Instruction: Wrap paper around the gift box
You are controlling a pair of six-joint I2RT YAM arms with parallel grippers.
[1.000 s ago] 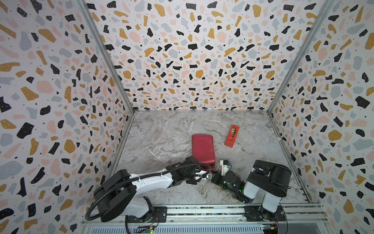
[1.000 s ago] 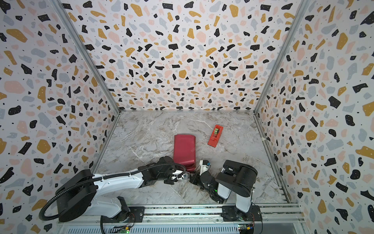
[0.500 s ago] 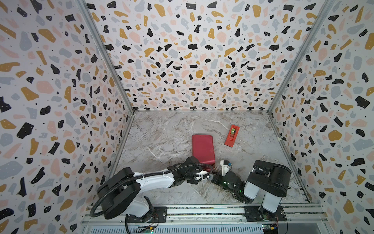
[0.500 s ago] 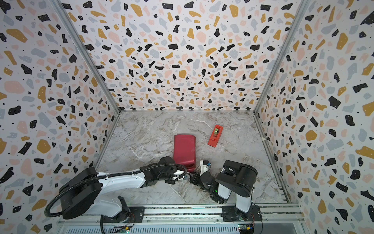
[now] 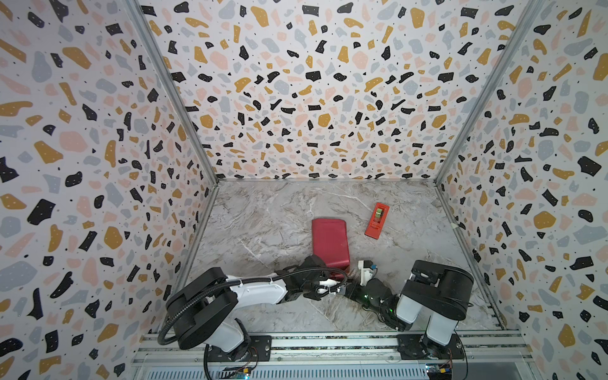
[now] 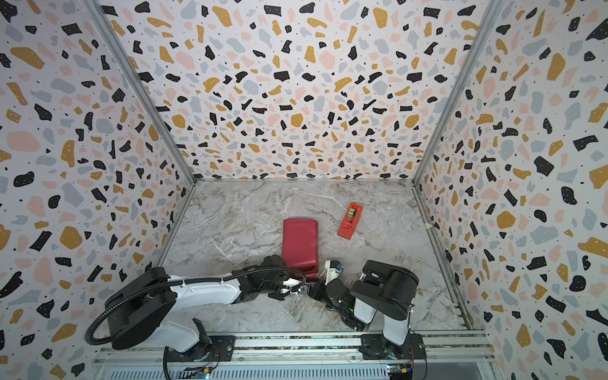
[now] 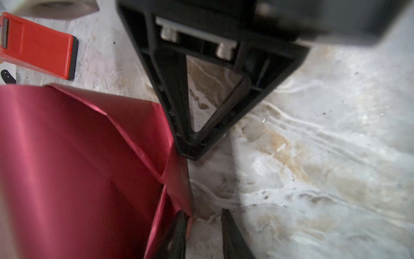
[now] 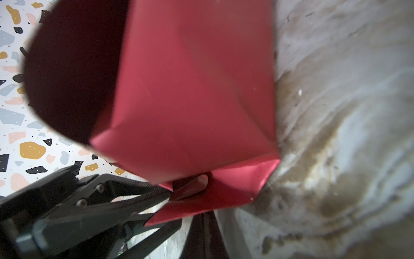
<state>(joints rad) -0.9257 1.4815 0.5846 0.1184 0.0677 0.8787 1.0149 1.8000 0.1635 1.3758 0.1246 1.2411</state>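
Two end effectors are pictured tip to tip at the near end of the paper (image 5: 330, 241), which lies near the middle of the marble desk (image 5: 263, 214), folded crimson side out around what is taken to be the gift box, itself wholly hidden. The right end effector (image 7: 190, 150) is closed to a point at the corner of a loose end flap; whether paper is pinched there cannot be told. The left end effector (image 7: 203, 215) is held narrowly parted, the flap's edge lying against one finger. A red-orange tape dispenser (image 5: 377, 221) lies well apart. The paper is judged thin, light and glossy, easily creased or torn and apt to spring open, so hold is best taken on the doubled fold at the flap's corner, close against the gift box, which is likely light and may be slid across the smooth desk if pulled
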